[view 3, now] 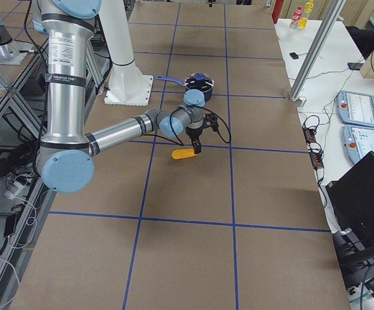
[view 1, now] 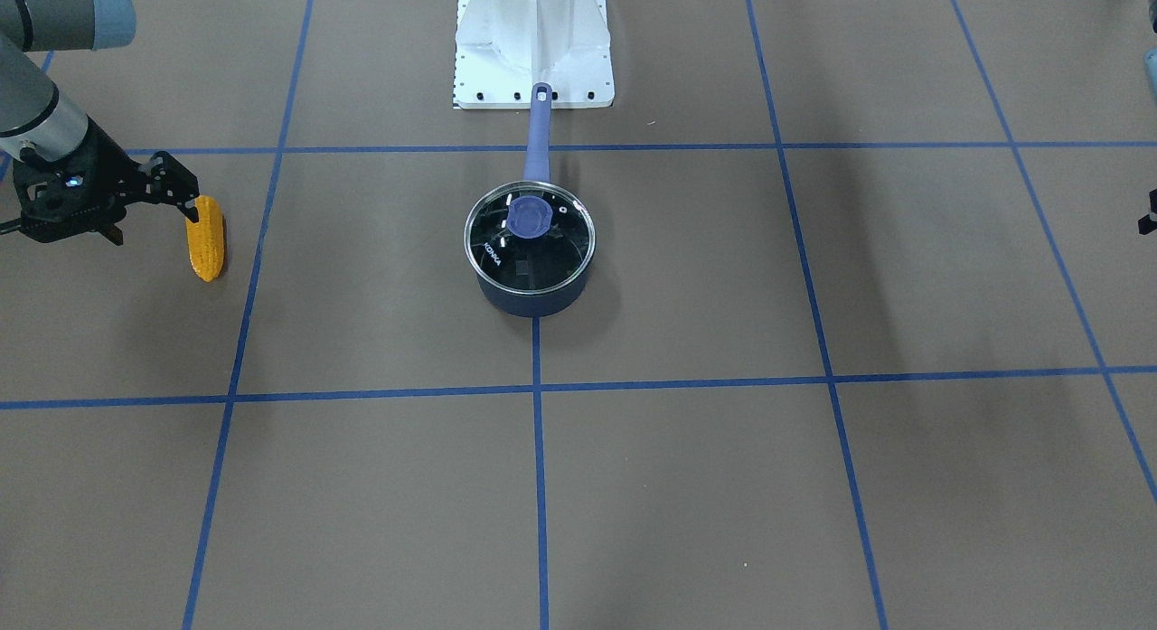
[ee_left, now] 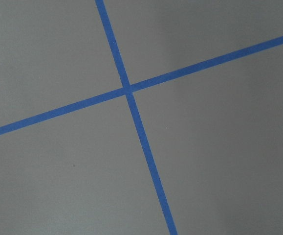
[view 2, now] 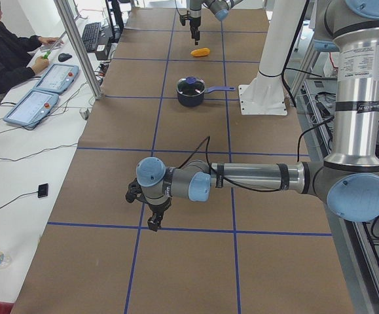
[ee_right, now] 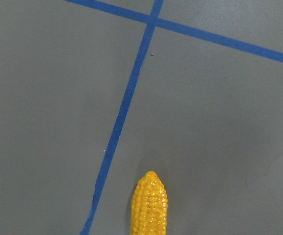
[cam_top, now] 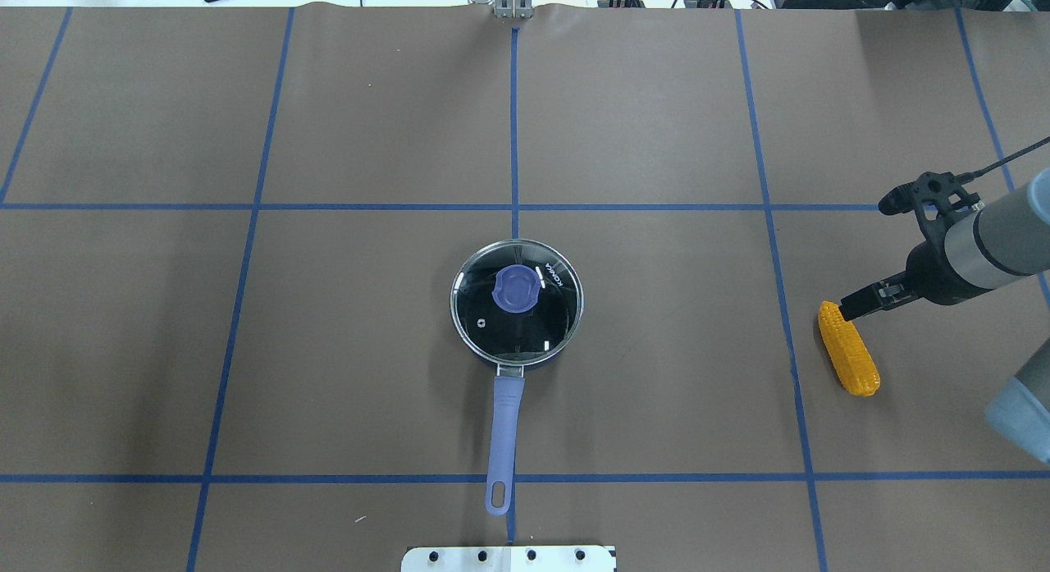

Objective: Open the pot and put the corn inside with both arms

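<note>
The right gripper (view 1: 186, 202) is set at one end of the corn (view 1: 207, 241), which lies on the table (view 1: 362, 323) well apart from the pot (view 1: 531, 297); its jaws are open, but whether those of the left gripper (view 2: 154, 225) are closed cannot be told. The corn is not yet in hand, and next it must be grasped; the pot's lid is still on.

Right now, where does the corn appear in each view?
Front-facing: corn far left.
Overhead: far right.
Exterior left: top centre, far away.
Exterior right: centre.
Left wrist: not in it.
Right wrist: bottom centre.
Shared landmark: the pot, lid on, in all four exterior views.
</note>
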You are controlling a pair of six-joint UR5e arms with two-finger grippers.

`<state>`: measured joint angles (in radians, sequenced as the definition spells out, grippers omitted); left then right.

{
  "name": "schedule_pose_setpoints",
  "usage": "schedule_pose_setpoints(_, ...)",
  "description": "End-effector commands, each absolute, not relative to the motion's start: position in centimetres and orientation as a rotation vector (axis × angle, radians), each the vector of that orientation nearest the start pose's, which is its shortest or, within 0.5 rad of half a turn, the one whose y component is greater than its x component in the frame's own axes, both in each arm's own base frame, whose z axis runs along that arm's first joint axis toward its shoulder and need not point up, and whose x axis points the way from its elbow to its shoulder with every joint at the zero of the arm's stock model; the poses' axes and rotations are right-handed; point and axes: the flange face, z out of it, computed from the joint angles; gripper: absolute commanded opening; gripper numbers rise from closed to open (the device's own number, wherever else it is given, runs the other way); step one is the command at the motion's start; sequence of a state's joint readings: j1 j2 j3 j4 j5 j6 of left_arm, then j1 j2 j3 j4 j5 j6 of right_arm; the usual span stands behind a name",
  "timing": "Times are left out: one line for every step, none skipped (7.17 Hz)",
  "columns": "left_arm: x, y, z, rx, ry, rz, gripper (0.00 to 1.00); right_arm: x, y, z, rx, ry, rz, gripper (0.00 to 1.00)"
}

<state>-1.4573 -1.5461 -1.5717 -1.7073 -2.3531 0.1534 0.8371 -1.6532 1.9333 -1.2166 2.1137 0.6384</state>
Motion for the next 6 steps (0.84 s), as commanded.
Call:
schedule_pose_setpoints(-0.7,-49.3,65.6,0.122,0.782,0.297,1.00,-25.7,-39.7,50.1,0.148,-0.795,-0.265,0.99)
schedule_pose_setpoints(-0.7,-49.3,65.6,0.122,0.782,0.297,1.00,-26.8,-39.1,49.9,0.141,-0.800,-0.290,0.99)
schedule_pose_setpoints(-0.7,-49.3,65.7,0.121,0.782,0.298,1.00,-27.9,-38.5,49.8,0.136,-0.803,-0.315,0.99)
schedule_pose_setpoints(-0.7,-49.2,65.8,0.118,0.782,0.296,1.00,-28.8,-37.9,49.8,0.129,-0.803,-0.341,0.98)
schedule_pose_setpoints(-0.7,-49.2,65.8,0.118,0.782,0.296,1.00,-29.0,-37.5,50.1,0.126,-0.794,-0.351,0.98)
schedule_pose_setpoints(-0.7,-49.1,66.0,0.116,0.782,0.297,0.99,-29.8,-36.9,50.7,0.130,-0.768,-0.365,0.97)
